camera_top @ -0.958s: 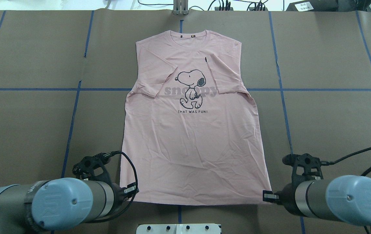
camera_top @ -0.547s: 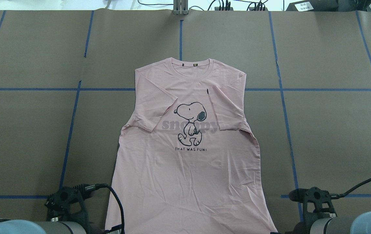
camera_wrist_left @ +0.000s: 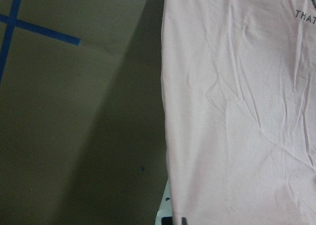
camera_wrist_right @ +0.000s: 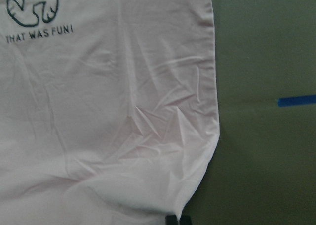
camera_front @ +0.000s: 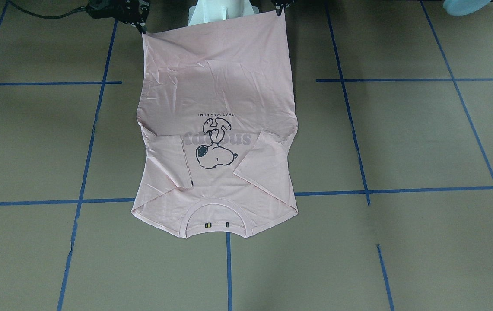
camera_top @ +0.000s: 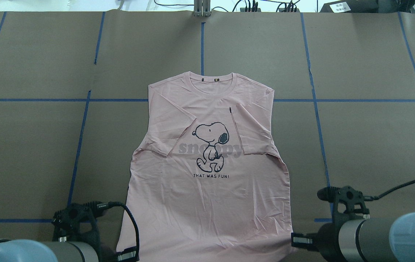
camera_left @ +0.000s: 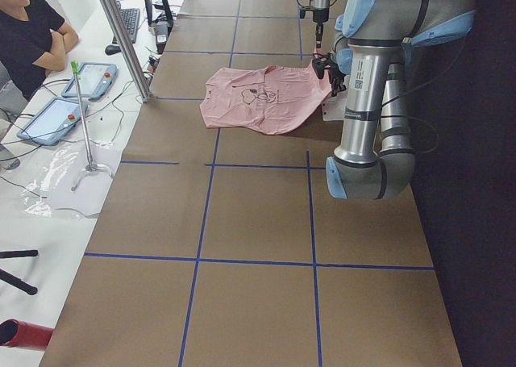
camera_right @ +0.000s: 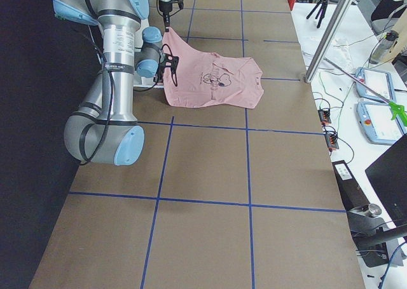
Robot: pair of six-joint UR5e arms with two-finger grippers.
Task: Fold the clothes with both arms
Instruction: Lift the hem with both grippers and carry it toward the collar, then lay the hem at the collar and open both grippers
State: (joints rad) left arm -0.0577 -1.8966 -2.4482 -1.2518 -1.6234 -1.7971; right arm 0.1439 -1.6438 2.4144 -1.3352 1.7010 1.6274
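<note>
T-shirt (camera_top: 207, 203), seemingly pinched, left tool (camera_front: 279, 12), right tool (camera_front: 143, 30)

Both arms are grey metallic tubes joined by rounded light-blue caps. The left arm (camera_left: 367, 85) has a small white label with black marks on its upright tube. The right arm (camera_right: 117, 67) has a dark lettered band around its tube. Black cables (camera_top: 136, 233) loop to black brackets (camera_top: 346, 198) at each wrist. A small screw dots one blue cap. The jaws are black.
</note>
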